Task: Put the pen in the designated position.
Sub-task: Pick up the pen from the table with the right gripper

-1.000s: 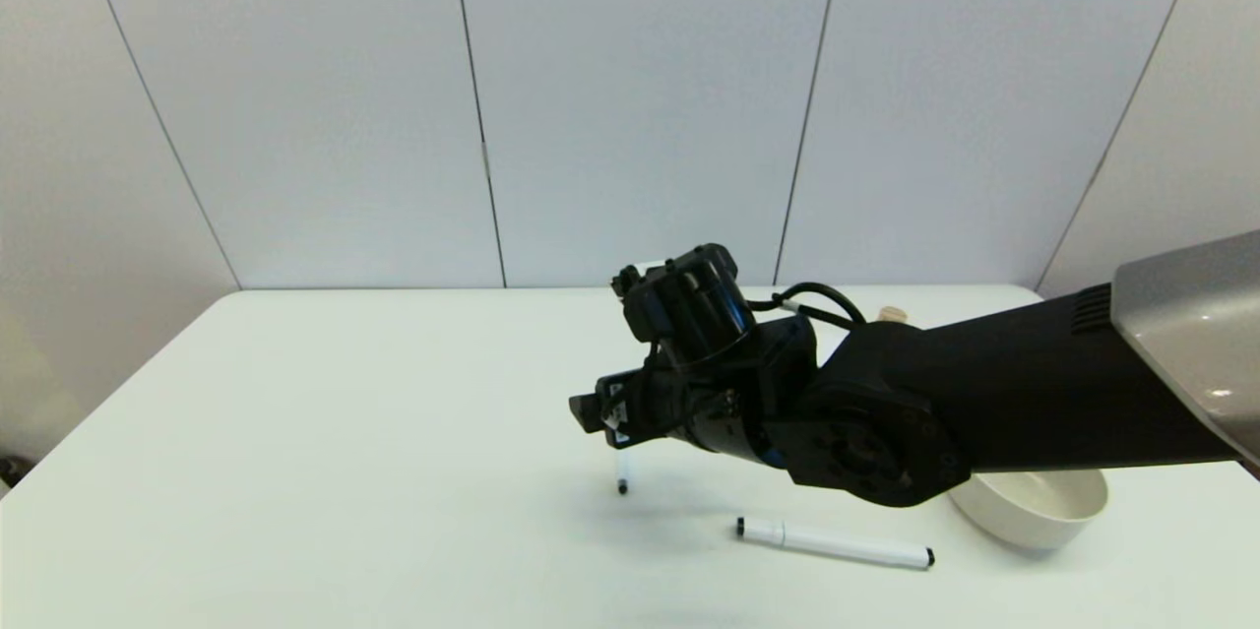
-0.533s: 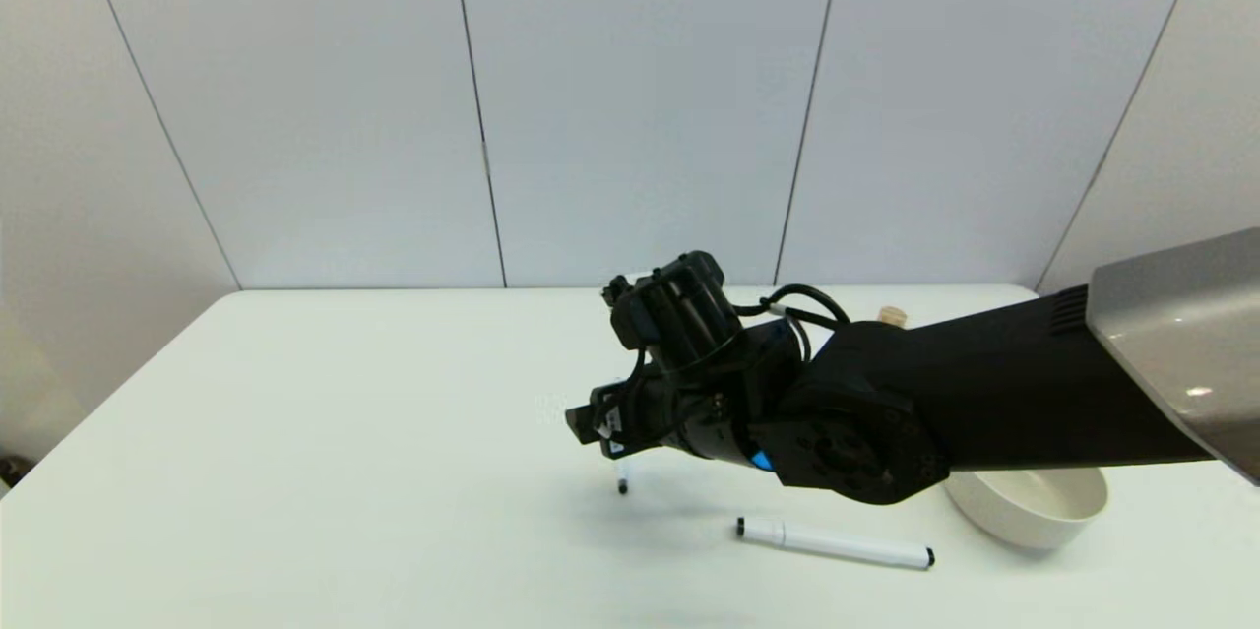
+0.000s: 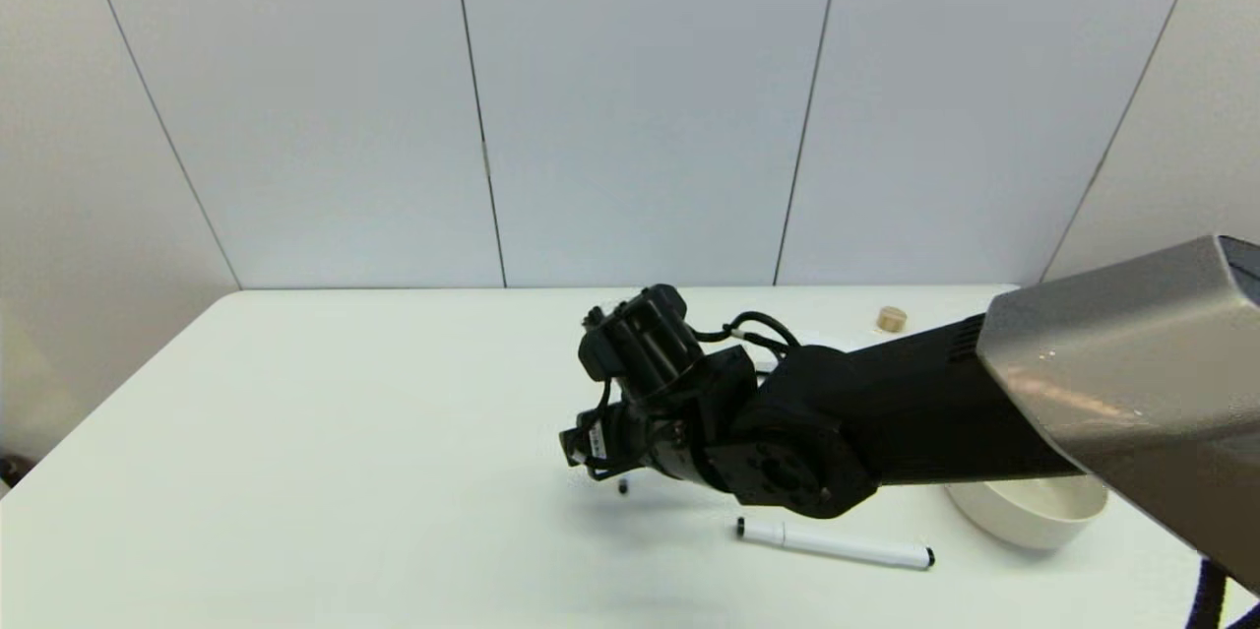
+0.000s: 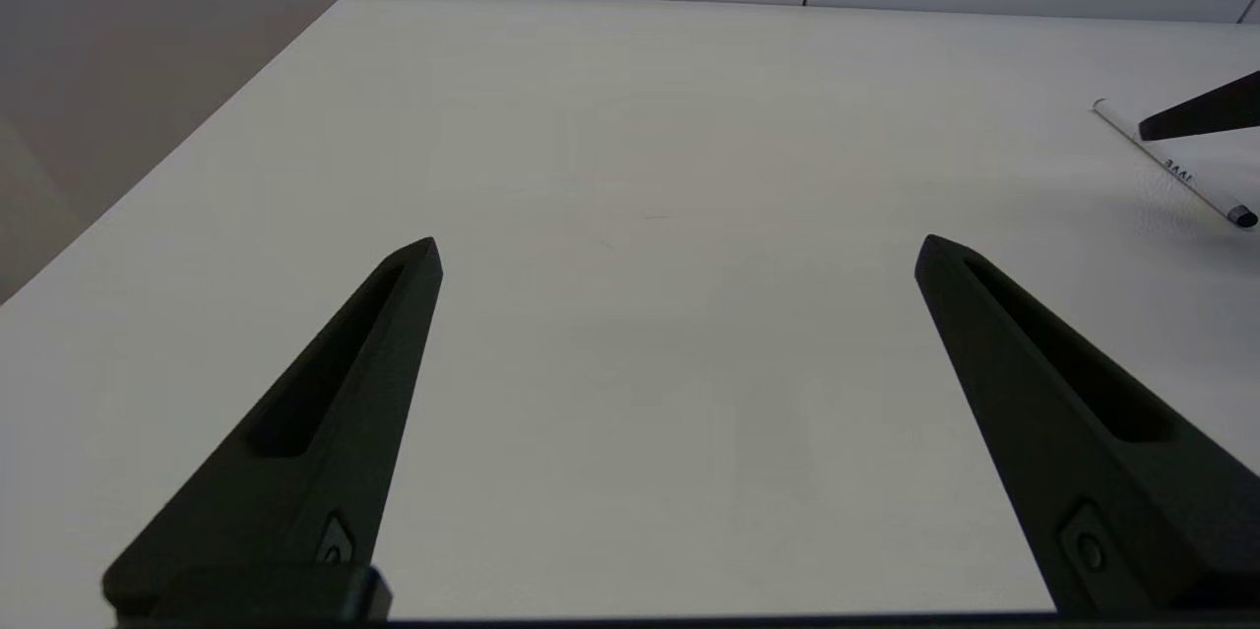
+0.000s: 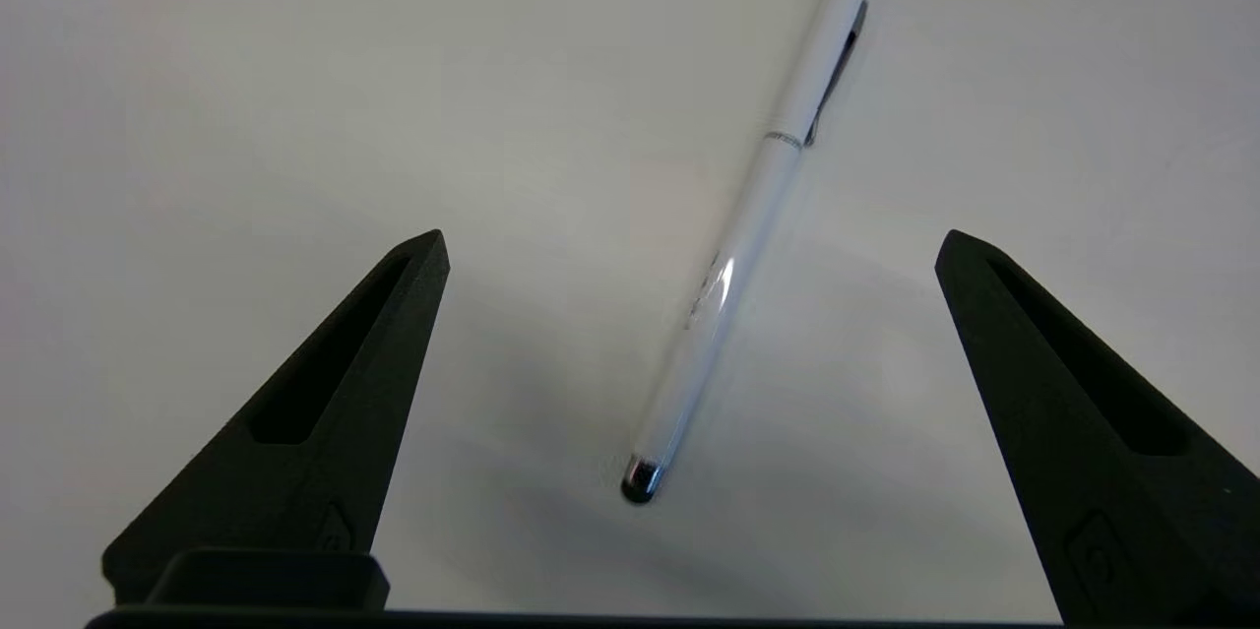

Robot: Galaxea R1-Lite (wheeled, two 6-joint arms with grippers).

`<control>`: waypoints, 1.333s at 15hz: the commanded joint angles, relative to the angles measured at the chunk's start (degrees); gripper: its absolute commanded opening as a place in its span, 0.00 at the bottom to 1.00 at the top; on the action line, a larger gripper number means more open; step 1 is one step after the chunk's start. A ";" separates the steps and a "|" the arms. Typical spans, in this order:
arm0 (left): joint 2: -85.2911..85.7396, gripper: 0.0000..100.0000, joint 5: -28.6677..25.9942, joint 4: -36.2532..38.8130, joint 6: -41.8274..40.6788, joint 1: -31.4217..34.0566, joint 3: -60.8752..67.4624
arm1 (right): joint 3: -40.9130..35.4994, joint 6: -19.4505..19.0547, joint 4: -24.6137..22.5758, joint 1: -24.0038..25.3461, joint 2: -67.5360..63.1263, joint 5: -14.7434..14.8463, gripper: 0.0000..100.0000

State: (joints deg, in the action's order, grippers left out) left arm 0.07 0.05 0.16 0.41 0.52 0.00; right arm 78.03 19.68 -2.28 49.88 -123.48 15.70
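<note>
The pen point(image 5: 743, 235), thin and white with a small dark tip, lies flat on the white table point(image 3: 345, 432). My right gripper point(image 5: 689, 240) is open and hovers low over the pen, one finger on each side and neither touching it. From the head view the right gripper point(image 3: 594, 452) hides nearly all of the pen; only its black tip point(image 3: 622, 486) shows. The pen point(image 4: 1171, 161) also appears far off in the left wrist view, with a right fingertip point(image 4: 1196, 115) over it. My left gripper point(image 4: 679, 250) stands open above bare table, holding nothing.
A thicker white marker point(image 3: 835, 544) with black ends lies near the front edge, right of the pen. A white bowl point(image 3: 1029, 511) sits behind my right arm at the right. A small round wooden piece point(image 3: 891, 319) rests at the back right.
My right arm has come down and slightly left, bringing the open gripper closer over the pen. The pen, marker and bowl have not moved.
</note>
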 commanded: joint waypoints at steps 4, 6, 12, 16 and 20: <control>0.01 1.00 0.04 0.02 0.02 0.00 0.09 | 2.65 0.28 0.08 -0.05 -4.84 3.99 1.00; 0.01 1.00 0.04 0.02 0.02 0.00 0.09 | 2.74 0.28 -0.01 -0.05 -5.37 4.51 1.00; 0.01 1.00 0.04 0.02 0.02 0.00 0.09 | 3.00 0.36 0.79 -0.23 -6.69 5.57 1.00; 0.01 1.00 0.04 0.02 0.02 0.09 0.00 | 3.00 2.30 2.81 -0.14 -6.69 5.57 1.00; 0.01 1.00 0.04 0.02 0.02 0.00 0.09 | 3.09 2.56 3.77 -0.05 -6.78 5.57 0.00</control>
State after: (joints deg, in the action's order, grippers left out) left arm 0.07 0.07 0.16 0.41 0.52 0.00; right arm 81.07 22.16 1.23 49.84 -129.88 21.25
